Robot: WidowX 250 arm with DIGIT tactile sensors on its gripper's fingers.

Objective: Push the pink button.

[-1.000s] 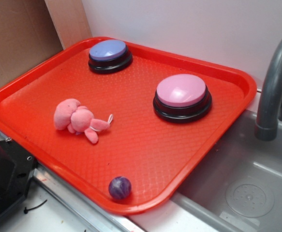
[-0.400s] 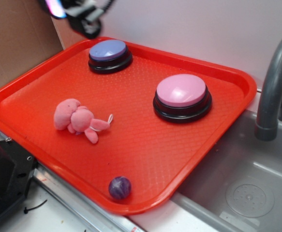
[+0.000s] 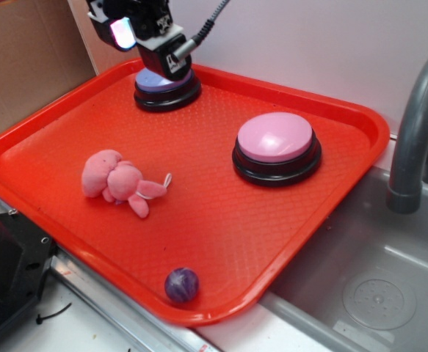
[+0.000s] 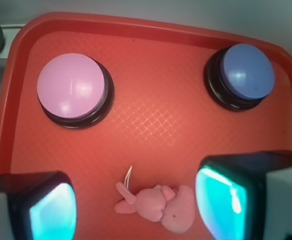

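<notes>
One gripper (image 3: 171, 64) above blue button (image 3: 155, 82), fingers (image 4: 226, 197) wide, empty, pink button (image 3: 275, 137) well apart, untouched, on tray (image 3: 221, 220).

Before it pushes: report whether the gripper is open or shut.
Open: the wrist view shows both fingers spread wide apart, nothing between them.

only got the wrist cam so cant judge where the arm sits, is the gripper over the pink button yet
observer: no, the gripper hangs over the back left corner of the tray, partly hiding the blue-purple button; the pink button sits well to the right in the exterior view.
operator: anything on the tray i cant see
observer: a small purple ball at the tray's front edge, apart from both buttons.
operator: whats past the tray on the pink side
observer: a grey sink with a faucet.
</notes>
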